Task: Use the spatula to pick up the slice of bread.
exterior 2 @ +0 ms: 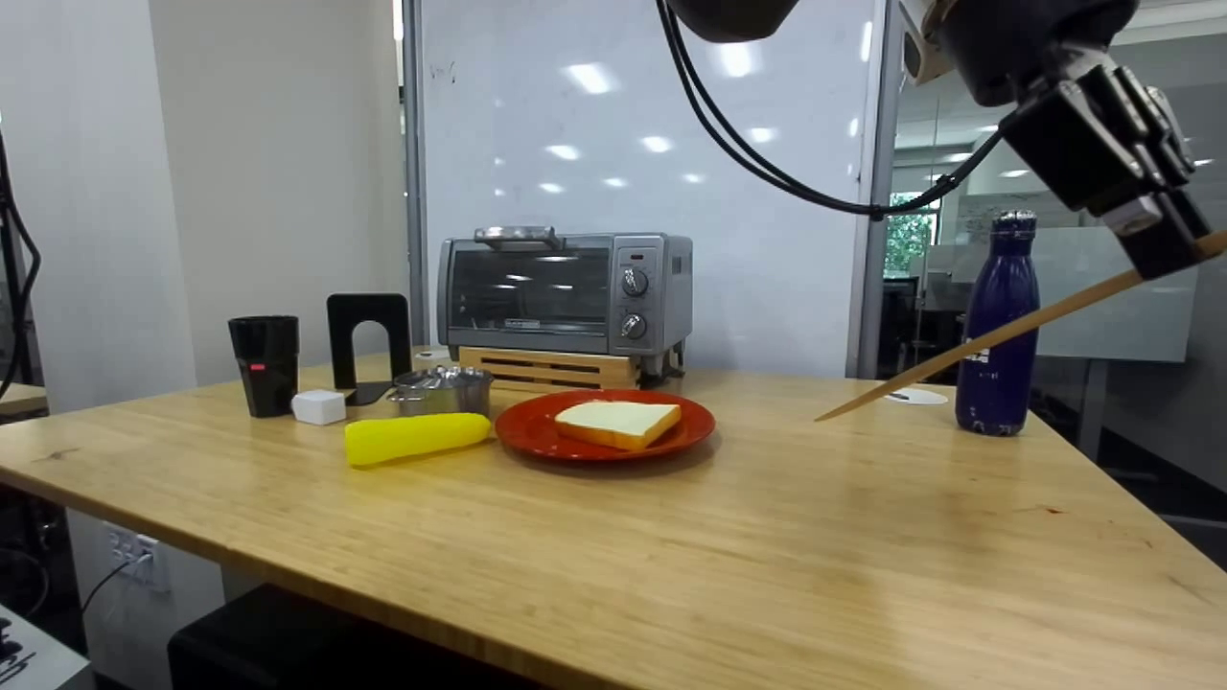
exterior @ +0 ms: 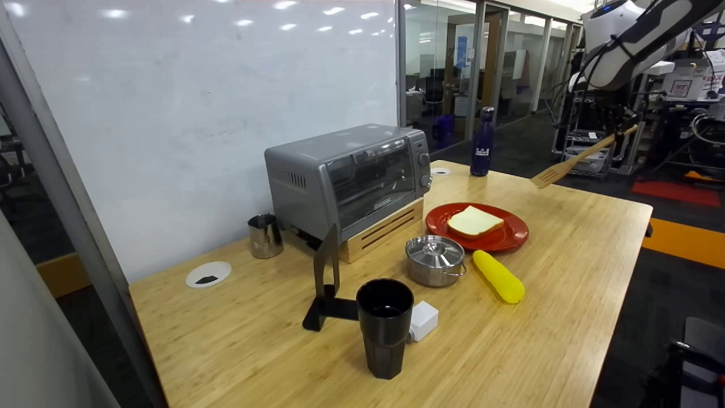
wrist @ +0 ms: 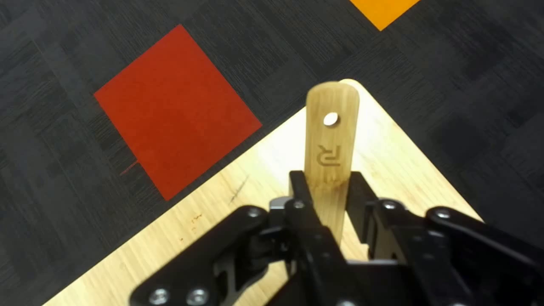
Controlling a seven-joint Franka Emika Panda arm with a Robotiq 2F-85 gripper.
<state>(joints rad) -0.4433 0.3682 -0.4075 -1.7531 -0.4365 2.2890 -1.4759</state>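
My gripper is shut on the handle of the light-brown wooden spatula in both exterior views, gripper (exterior: 623, 129) and spatula (exterior: 558, 171), gripper (exterior 2: 1179, 254) and spatula (exterior 2: 997, 333). In the wrist view the fingers (wrist: 326, 180) clasp the sides of the spatula handle (wrist: 330, 138), near its holed end. The spatula slants downward, blade lowest, above the table and apart from the plate. The pale slice of bread (exterior: 473, 221), also in the other view's scene (exterior 2: 618, 420), lies flat on the red plate (exterior: 515, 241). The bread is out of the wrist view.
A purple bottle (exterior 2: 997, 335) stands near the spatula at the table's end. A grey toaster oven (exterior: 300, 170) stands behind the plate. A lidded pot (exterior: 435, 263) and yellow oblong object (exterior: 499, 277) are beside the plate. A black cup (exterior: 386, 328) and bookend (exterior: 325, 283) stand farther off.
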